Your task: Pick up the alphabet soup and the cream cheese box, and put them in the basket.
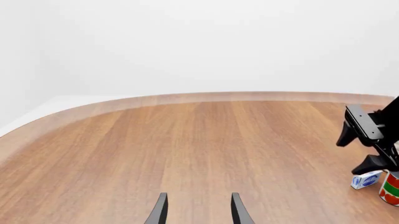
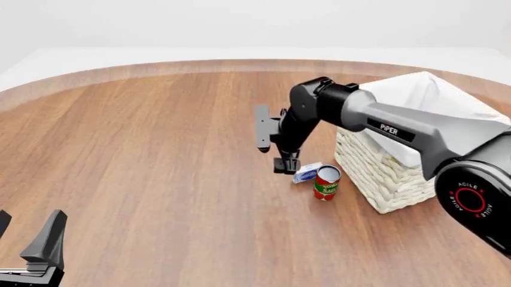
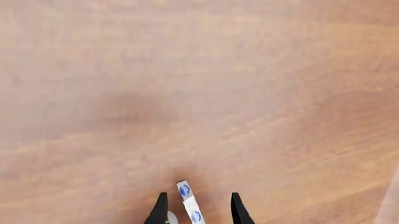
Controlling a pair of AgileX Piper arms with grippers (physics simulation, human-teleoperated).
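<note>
Tabletop (image 2: 160, 149): wood, white backdrop.
Right hand (image 3: 195, 210): fingers apart, straddling cream cheese box (image 3: 188, 203), centre frame.
Left hand (image 1: 198, 211): spread wide, holding zilch, lower left.

Alphabet soup not visible anywhere; basket (image 2: 383, 179) cut by right frame edge; red-green can (image 1: 391, 187) cropped in left wrist view.

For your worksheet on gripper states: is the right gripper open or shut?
Open. In the right wrist view, the right gripper has its fingertips apart, with the cream cheese box between them, not yet clamped.
</note>
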